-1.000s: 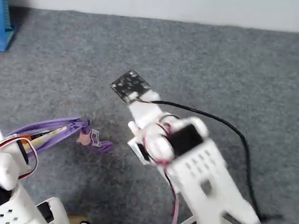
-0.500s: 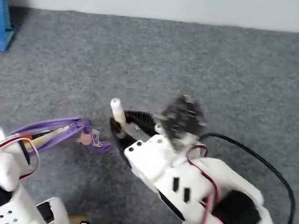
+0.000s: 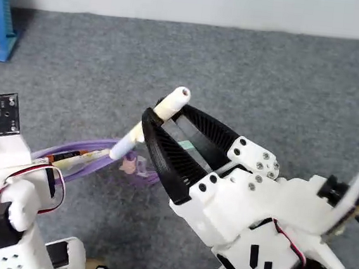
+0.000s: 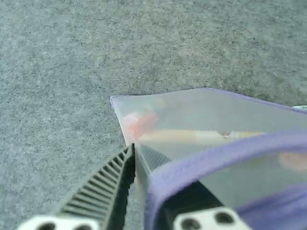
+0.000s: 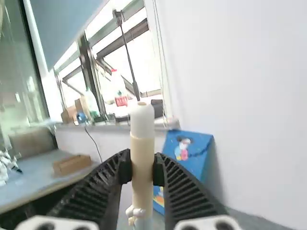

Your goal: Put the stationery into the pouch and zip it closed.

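The pouch (image 3: pixel 78 158) lies low on the grey, felt-like desk (image 3: pixel 267 79) in front of the left arm. It is a soft flat sleeve of clear plastic edged in purple fabric tape, and its mouth faces the right arm. The right gripper (image 3: pixel 159 115), its ribbed black fingers curved like tongs, is clamped across the upper barrel of a pen (image 3: pixel 129 144). The left gripper (image 4: pixel 136 158) is closed on one clear wall of the pouch (image 4: pixel 216 124), holding that side up so the mouth gapes. The pen is a smooth cream cylinder with a lavender lower end. Its long axis slants down from the fingers toward the pouch, nearly in line with the pouch's own length. From above the lavender tip overlaps the purple rim, but I cannot tell whether it is already inside. The coming move looks like a slide along that axis, away from the right arm. Inside lie a cream pencil-like stick (image 4: pixel 201 136) and a small orange piece (image 4: pixel 139 122). A little pink zip pull (image 3: pixel 130 165) hangs at the mouth, just under the pen tip.
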### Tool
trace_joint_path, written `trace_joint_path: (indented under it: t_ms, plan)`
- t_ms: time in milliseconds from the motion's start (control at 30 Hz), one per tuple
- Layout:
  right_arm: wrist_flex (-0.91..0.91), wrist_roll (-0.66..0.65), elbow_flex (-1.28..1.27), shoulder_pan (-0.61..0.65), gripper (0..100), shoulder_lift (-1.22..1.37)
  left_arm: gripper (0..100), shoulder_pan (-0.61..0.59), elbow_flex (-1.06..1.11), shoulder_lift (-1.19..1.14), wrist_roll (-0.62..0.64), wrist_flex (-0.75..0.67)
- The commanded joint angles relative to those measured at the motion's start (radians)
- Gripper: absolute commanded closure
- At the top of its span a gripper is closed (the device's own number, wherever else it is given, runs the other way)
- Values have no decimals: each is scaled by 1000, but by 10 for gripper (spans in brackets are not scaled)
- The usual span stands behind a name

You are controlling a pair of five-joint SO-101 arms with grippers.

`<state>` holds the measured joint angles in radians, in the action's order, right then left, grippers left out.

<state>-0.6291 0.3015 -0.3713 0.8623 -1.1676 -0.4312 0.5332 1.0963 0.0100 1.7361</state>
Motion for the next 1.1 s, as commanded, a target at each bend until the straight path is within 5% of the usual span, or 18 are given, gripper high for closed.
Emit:
trace_joint_path:
  t_ms: [0, 167, 467, 700, 867, 1067]
  plan:
    - [153, 29, -123, 8, 991, 27, 986, 6, -28, -9, -5, 8]
    - [386, 29, -367, 19, 991, 39, 986, 6, -27, -9, -5, 9]
    - [472, -32, -554, 117, 991, 42, 986, 6, -19, -9, -5, 9]
    - [739, -150, -786, 119, 991, 64, 986, 6, -2, -9, -3, 6]
    - [682, -158, -772, 143, 975, 151, 986, 5, -2, -9, -3, 6]
    - [358, -155, -605, 219, 734, 134, 986, 5, -2, -9, -3, 8]
